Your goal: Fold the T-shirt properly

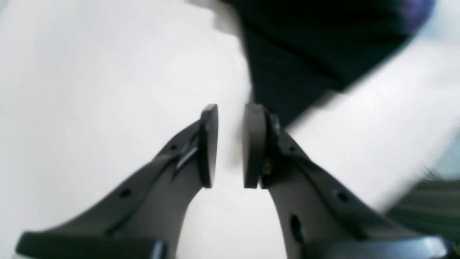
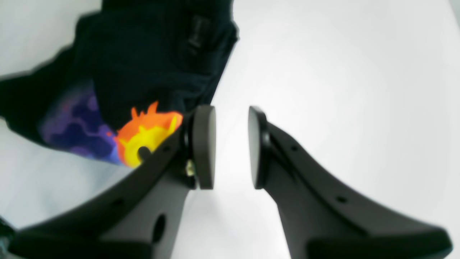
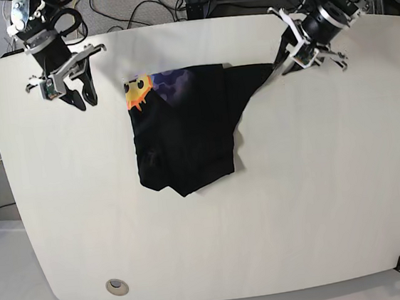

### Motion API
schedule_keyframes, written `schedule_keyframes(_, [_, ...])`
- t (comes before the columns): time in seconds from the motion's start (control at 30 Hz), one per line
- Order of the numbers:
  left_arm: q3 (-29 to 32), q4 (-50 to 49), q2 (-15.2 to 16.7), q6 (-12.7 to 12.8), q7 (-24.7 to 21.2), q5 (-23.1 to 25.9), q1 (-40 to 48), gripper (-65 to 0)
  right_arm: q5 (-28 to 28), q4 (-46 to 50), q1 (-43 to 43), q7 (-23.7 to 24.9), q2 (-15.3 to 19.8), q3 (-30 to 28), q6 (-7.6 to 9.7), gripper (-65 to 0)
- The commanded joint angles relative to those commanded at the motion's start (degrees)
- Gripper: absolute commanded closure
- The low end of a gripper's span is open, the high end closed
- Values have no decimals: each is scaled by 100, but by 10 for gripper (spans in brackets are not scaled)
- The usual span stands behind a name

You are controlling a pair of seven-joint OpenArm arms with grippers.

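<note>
I see both arms raised over the worktop's (image 3: 320, 202) far edge, left gripper (image 3: 292, 60) and right gripper (image 3: 82, 98) each narrowly parted, empty. The T-shirt (image 3: 184, 134) lies mostly flat, partly folded, mid-worktop, sun print toward my right arm, sleeve toward my left; no clear long axis.

Left gripper (image 1: 230, 144) hangs at the far right of the base view, pads parted by a narrow gap — nothing between them. Right gripper (image 2: 231, 147) sits at the far left of that view, fingers pointing down and toward the camera, pads likewise slightly apart and empty. Both arms reach in from the far edge.
</note>
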Motion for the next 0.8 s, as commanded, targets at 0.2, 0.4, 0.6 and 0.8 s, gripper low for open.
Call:
schedule_keyframes(0.2, [-88, 0, 519, 0, -800, -9, 1345, -94, 0, 62, -1055, 281, -571, 88, 0, -141])
schedule_keyframes(0.4, [-79, -88, 853, 0, -1143, 0, 2470, -94, -9, 44, -2136, 255, -879, -202, 9, -141])
schedule_keyframes(0.6, [-70, -1582, 844, 0, -1169, 0, 2268, -94, -79, -1011, -2382, 237, -853, -870, 0, -141])
schedule_keyframes(0.8, [-44, -3191, 826, 0, -1134, 35, 1116, -94, -1020, -2629, -1371, 246, -905, -1169, 0, -141])
